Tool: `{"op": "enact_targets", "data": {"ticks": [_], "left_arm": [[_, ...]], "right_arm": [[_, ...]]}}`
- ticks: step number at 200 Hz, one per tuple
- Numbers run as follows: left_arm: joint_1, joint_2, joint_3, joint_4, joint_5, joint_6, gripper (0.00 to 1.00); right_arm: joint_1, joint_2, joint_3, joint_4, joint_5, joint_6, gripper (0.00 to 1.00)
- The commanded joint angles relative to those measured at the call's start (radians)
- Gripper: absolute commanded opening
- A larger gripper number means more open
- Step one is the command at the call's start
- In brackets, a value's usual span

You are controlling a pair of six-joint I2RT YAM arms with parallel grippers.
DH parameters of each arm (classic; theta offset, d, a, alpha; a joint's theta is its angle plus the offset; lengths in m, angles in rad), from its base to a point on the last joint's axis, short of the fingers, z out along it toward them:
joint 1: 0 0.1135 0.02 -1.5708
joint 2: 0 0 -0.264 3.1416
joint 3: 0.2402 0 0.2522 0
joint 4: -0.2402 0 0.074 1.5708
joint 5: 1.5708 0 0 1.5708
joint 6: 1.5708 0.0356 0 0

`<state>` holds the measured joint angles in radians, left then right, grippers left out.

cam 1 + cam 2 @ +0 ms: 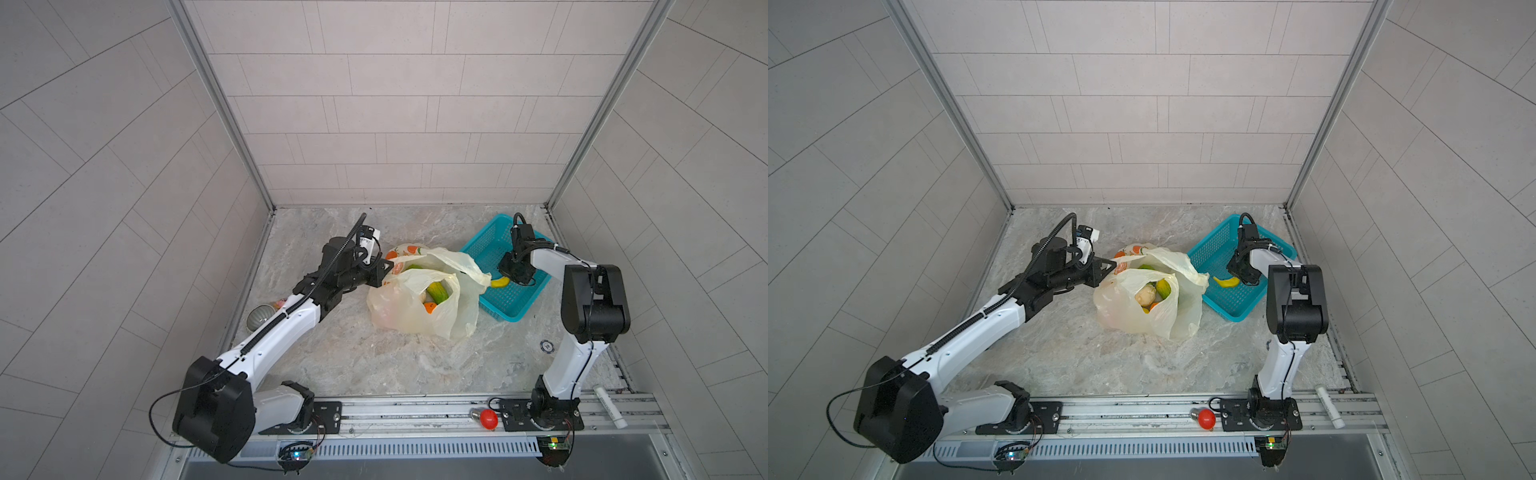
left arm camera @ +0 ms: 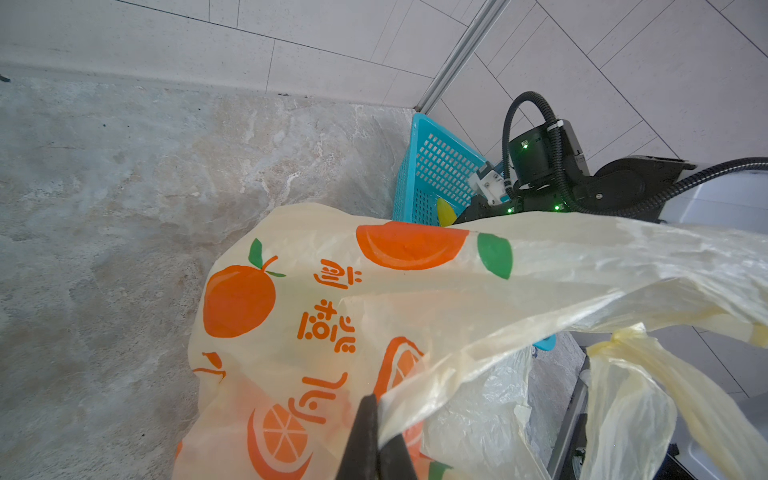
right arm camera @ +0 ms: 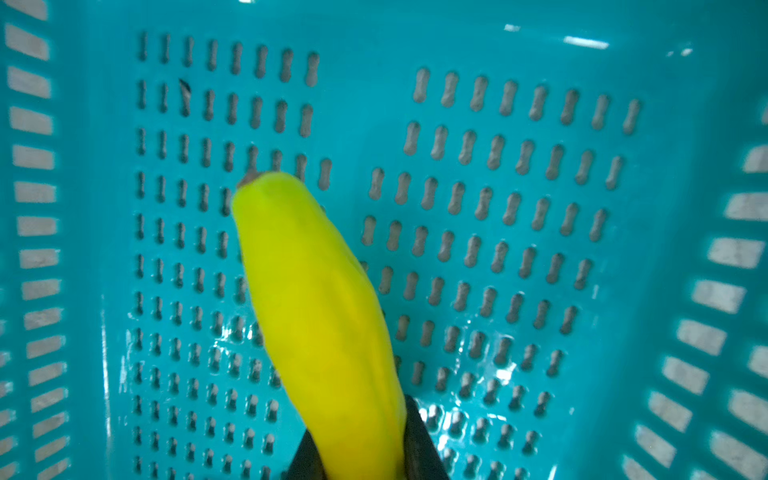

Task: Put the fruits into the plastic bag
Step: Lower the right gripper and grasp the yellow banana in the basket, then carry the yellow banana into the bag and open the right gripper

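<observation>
Inside teal basket (image 3: 519, 124), smooth yellow banana (image 3: 316, 316) clamped by right jaws, left jaws pinching bag (image 2: 415, 311).

Orange characters (image 2: 328, 328) on the plastic bag (image 2: 415, 316) — sideways, none I can read.

Bag (image 2: 540, 266) thin crinkly plastic; basket (image 3: 498, 124) glossy perf. plastic; banana (image 3: 316, 311) smooth matt.

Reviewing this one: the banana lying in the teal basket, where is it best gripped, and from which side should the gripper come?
Grip the banana across its narrow width, coming straight down from above. It lies flat and alone on the basket floor, and the walls would likely block a sideways approach. The right gripper straddles it this way, one finger on each long side.
</observation>
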<state>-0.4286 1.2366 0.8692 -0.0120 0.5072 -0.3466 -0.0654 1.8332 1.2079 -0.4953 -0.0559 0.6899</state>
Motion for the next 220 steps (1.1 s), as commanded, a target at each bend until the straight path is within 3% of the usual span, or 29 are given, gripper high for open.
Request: {"op": "enact_targets", "data": {"ticks": [1, 23, 55, 90, 115, 162, 196, 220], "left_arm": [[0.001, 0.005, 0.020, -0.002, 0.004, 0.015, 0.00], [0.001, 0.006, 0.024, -0.008, 0.004, 0.017, 0.00], [0.001, -0.001, 0.026, -0.020, 0.010, 0.034, 0.00], [0.001, -0.004, 0.039, -0.035, 0.011, 0.041, 0.00], [0.001, -0.013, 0.042, -0.048, 0.021, 0.043, 0.00], [0.002, -0.041, 0.039, -0.075, 0.016, 0.053, 0.00], [0.001, -0.051, 0.041, -0.088, 0.013, 0.060, 0.00], [0.001, -0.056, 0.044, -0.103, 0.007, 0.074, 0.00]], "right_arm": [[0.006, -0.127, 0.022, -0.048, 0.014, 0.012, 0.18], [0.010, -0.243, 0.090, -0.083, -0.034, -0.026, 0.18], [0.035, -0.441, 0.160, 0.043, -0.290, -0.123, 0.18], [0.231, -0.573, 0.245, 0.139, -0.423, -0.259, 0.19], [0.417, -0.578, 0.305, 0.138, -0.473, -0.317, 0.20], [0.671, -0.533, 0.222, 0.330, -0.553, -0.201, 0.22], [0.722, -0.490, 0.170, 0.317, -0.672, -0.206, 0.22], [0.719, -0.524, 0.136, 0.178, -0.656, -0.299, 0.22]]}}
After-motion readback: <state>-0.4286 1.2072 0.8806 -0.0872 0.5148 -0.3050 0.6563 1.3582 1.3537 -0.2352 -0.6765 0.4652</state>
